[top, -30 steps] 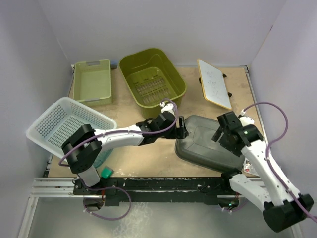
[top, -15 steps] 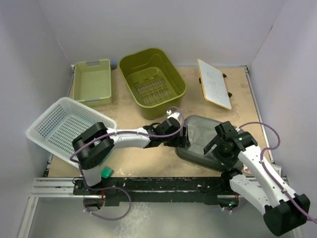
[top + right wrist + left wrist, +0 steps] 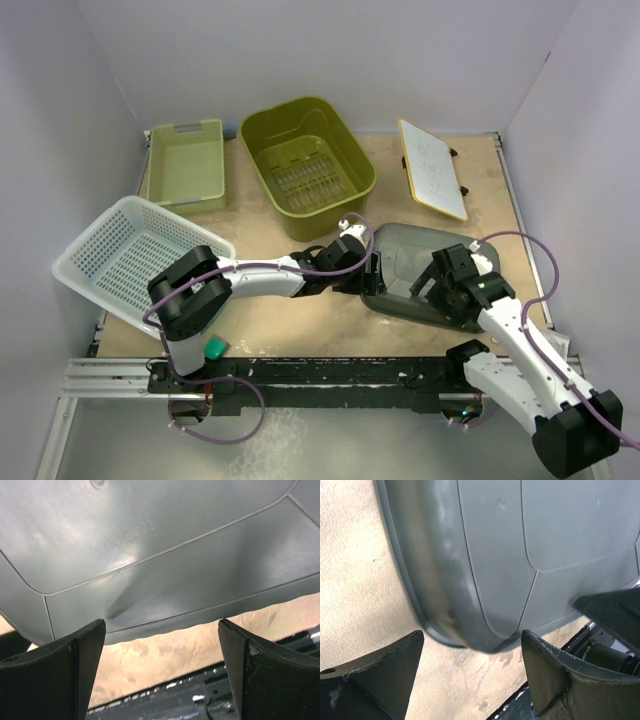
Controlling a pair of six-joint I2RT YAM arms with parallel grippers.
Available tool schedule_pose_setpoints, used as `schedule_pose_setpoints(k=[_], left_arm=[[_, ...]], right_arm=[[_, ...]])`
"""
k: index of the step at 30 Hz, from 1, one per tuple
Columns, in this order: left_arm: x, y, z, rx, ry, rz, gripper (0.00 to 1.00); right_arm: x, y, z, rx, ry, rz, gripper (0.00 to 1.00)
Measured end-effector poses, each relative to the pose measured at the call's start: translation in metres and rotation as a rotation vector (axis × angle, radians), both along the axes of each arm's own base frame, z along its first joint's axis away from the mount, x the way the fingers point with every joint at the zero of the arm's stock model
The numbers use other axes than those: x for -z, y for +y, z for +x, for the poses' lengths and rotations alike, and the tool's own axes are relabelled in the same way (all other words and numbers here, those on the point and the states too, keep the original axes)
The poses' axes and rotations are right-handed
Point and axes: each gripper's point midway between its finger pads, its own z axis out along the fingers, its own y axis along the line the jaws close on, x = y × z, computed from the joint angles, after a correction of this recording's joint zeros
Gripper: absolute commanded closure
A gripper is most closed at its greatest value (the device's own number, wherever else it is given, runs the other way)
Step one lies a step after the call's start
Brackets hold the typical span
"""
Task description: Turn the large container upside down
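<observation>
Overhead, the grey container (image 3: 412,252) lies bottom-up at the table's (image 3: 262,214) near right, between left gripper (image 3: 366,273) and right gripper (image 3: 438,290). Left wrist: jaws open, facing its corner. Right wrist: jaws open too. Flip seems done; retreat next.

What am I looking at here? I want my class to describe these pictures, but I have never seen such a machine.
Two robot arms are bolted to a table. One picture looks down from above; the other two come from cameras on the wrists, whose dark fingers show at the bottom. On the table are a grey container, bottom up, an olive tub, a light green tray, a white basket and a white board. The left gripper and right gripper are both open beside the grey container; nothing is held.
</observation>
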Motion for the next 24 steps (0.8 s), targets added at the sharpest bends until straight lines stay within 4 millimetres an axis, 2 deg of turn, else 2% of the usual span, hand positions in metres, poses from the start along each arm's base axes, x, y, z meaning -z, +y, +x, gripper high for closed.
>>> schedule_pose_setpoints(k=[7,14,21,24], left_arm=[[0.001,0.001,-0.001,0.0,0.003,0.007,0.25],[0.002,0.004,0.002,-0.005,-0.009,0.031,0.24],[-0.027,-0.01,0.016,0.002,-0.068,0.007,0.25],[-0.035,-0.016,0.023,-0.013,-0.091,0.001,0.25]], right_arm=[[-0.007,-0.012,0.031,-0.064,-0.103,-0.119,0.05],[-0.013,-0.017,0.041,-0.121,-0.123,-0.177,0.04],[-0.022,-0.019,0.05,-0.149,-0.106,-0.209,0.03],[-0.039,-0.017,0.05,-0.16,-0.132,-0.2,0.02]])
